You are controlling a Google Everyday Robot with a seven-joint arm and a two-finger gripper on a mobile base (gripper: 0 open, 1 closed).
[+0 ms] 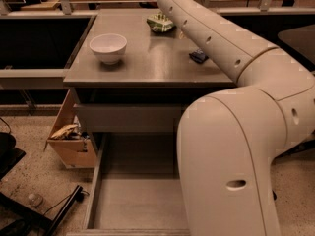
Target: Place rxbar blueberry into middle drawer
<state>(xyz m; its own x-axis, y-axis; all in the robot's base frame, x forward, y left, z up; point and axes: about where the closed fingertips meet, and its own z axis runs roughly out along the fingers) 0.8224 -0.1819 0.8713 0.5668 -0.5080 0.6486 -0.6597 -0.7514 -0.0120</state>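
Note:
The rxbar blueberry point(198, 56), a small dark navy bar, lies on the grey cabinet top point(147, 68) at the right, partly hidden behind my arm. The middle drawer point(133, 200) stands pulled out below the cabinet, its flat grey bottom bare; my arm covers its right side. My white arm point(231, 58) rises from the lower right and reaches over the cabinet top to the frame's top edge. The gripper is out of view past that top edge, beyond the far end of the cabinet.
A white bowl point(108, 47) stands on the cabinet top at the left. A green and white snack bag point(160, 22) lies at the far middle. A light-brown wooden box point(74, 144) sits on the floor left of the drawer. Black cables and a stand lie at the lower left.

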